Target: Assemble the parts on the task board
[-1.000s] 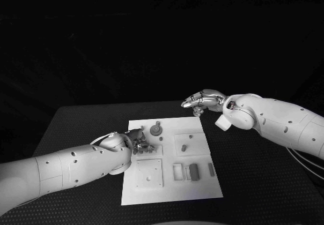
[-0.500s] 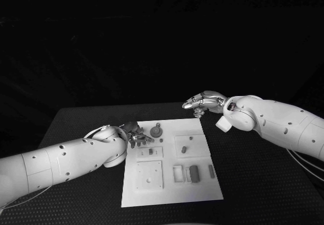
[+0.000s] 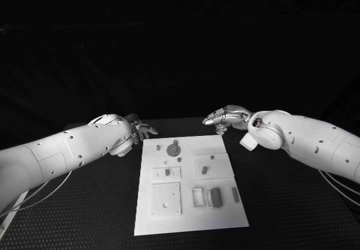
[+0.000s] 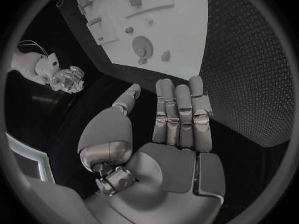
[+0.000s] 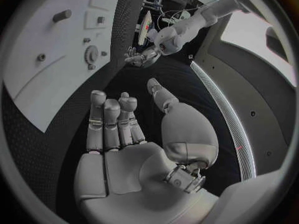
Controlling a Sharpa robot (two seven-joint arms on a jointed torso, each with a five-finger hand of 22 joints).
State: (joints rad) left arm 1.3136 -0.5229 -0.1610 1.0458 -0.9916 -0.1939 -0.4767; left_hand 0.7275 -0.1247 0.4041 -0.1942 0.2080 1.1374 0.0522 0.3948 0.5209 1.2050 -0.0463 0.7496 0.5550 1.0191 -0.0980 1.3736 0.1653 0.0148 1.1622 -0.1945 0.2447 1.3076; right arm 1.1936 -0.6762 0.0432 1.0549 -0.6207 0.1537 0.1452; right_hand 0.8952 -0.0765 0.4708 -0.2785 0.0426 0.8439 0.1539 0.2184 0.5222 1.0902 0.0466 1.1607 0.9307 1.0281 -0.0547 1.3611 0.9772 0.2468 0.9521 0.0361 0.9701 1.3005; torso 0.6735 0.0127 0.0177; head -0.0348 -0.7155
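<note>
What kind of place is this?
Probably a robot test lab: a white task board with small parts lies on a black table, and two robot hands, left and right, hover nearby.

The right robot hand (image 5: 134,149), fingers apart and empty, hangs beside the task board (image 5: 44,79).

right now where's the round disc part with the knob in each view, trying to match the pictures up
Head view: round disc part on the task board, far end, between the hands.
Left wrist view: the disc beyond the left hand fingers.
Right wrist view: the disc on the board beyond the right hand.
Shared landmark: the small peg beside it.
</note>
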